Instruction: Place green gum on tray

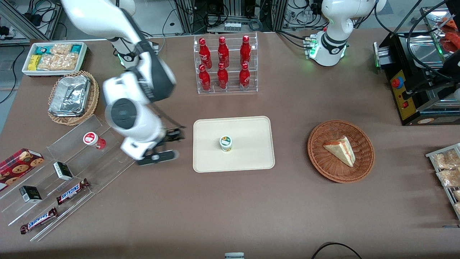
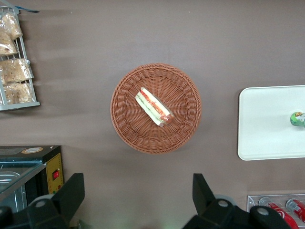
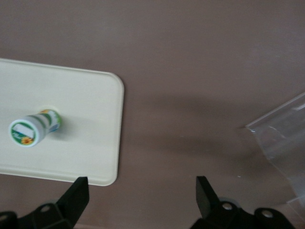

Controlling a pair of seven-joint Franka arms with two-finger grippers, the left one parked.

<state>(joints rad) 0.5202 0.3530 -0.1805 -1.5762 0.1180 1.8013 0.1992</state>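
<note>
The tool (image 1: 163,147) hangs over bare bench (image 1: 230,208), its fingers (image 3: 76,193) spread wide with nothing between them, well clear of any object. Just beside it, toward the parked arm's end of the bench, lies the tray (image 1: 251,158), and the green gum (image 1: 225,143) stands upright on it near the middle (white lid up, green and yellow mark showing), apart from the tool and untouched. From the wrist camera, the green gum (image 3: 34,128) sits well in from the tray's (image 3: 90,152) rounded corner, with brown bench between that rim and the fingers. On the tool's other flank, toward the working arm's end, is a clear stepped rack (image 1: 72,169) holding a red-lidded bottle (image 1: 94,140). Farther from the front camera than the tool stands a rack of red bottles (image 1: 224,64).
</note>
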